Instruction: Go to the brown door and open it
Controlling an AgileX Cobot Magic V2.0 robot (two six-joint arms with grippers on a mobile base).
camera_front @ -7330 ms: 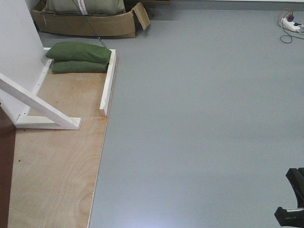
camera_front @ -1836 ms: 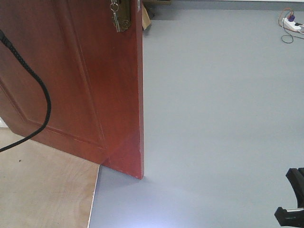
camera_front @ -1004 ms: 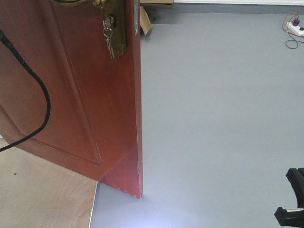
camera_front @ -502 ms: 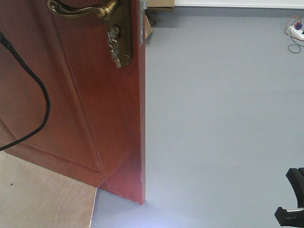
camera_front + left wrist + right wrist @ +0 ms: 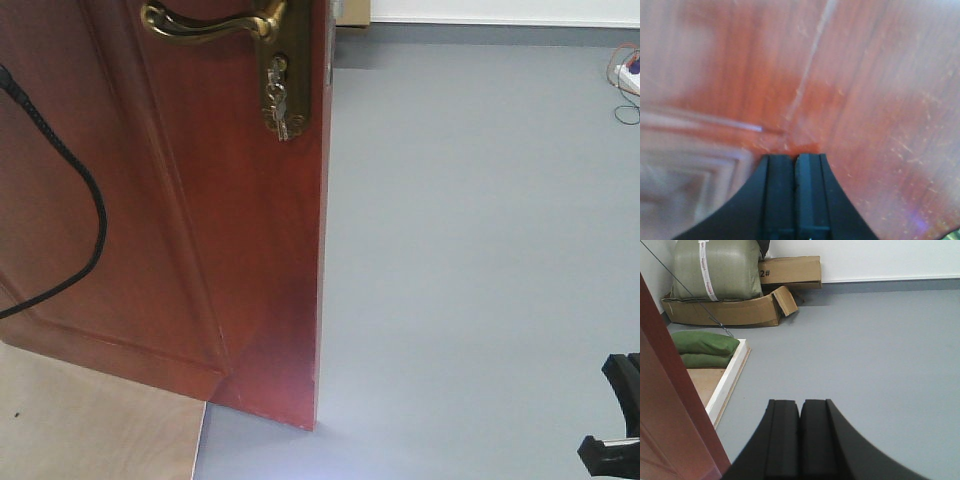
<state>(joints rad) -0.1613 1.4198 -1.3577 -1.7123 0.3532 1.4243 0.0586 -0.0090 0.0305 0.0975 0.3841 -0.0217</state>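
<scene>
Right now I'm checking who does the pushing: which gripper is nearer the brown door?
Left. The left gripper, shut, is right up at the brown door face; the right gripper is off beside its edge.

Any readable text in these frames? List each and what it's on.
"2#": on the side of the cardboard box by the wall, right wrist view.
Red print on the white strap around the green sack: too small to read.
On the brown door: no text.
</scene>
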